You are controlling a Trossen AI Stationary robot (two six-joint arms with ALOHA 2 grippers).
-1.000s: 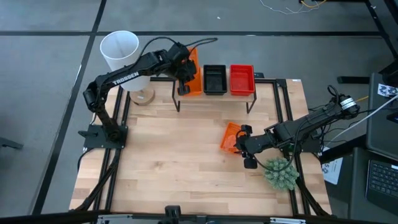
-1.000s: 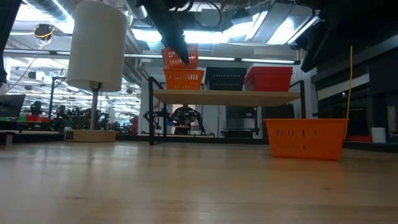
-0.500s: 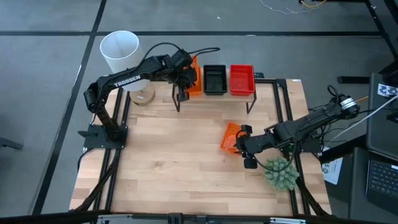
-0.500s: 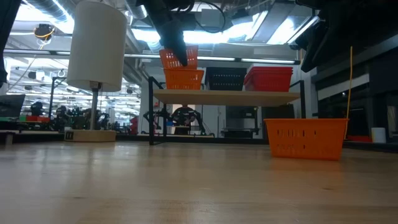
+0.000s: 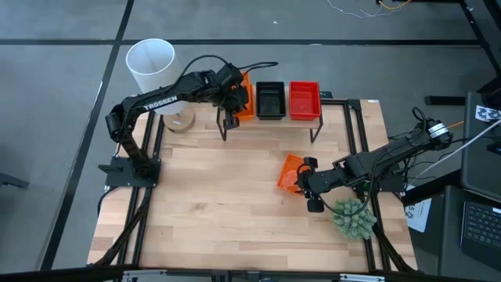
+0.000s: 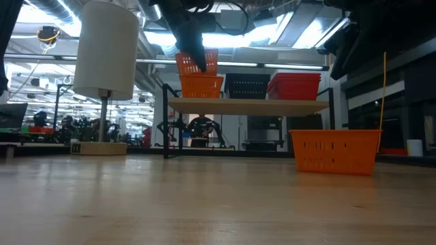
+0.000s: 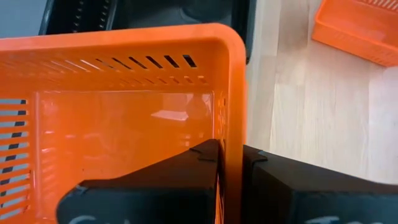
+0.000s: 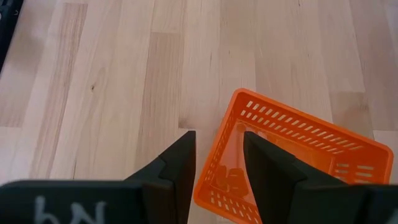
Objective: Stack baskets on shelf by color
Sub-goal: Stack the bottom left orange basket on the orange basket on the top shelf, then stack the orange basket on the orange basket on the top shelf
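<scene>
The shelf stands at the table's far edge. On its top sit an orange basket, a black basket and a red basket. My left gripper is shut on a second orange basket resting on the orange one. A third orange basket rests bottom-down on the table at the right. My right gripper is open, its fingers above that basket. My left gripper pinches one side wall of the orange basket near a corner, one finger inside and one outside. The fingers come from above, pointing down. The basket is tilted, resting on the orange basket on the shelf.
A white cylinder on a wooden base stands at the far left beside the shelf. A green plant-like clump lies at the right edge nearer than my right gripper. Bare tabletop lies in the middle and near side.
My left arm has shifted a little over the shelf's left end, and the held orange basket has moved slightly with it, staying tilted on the orange basket there. My right gripper and the basket on the table have kept still.
</scene>
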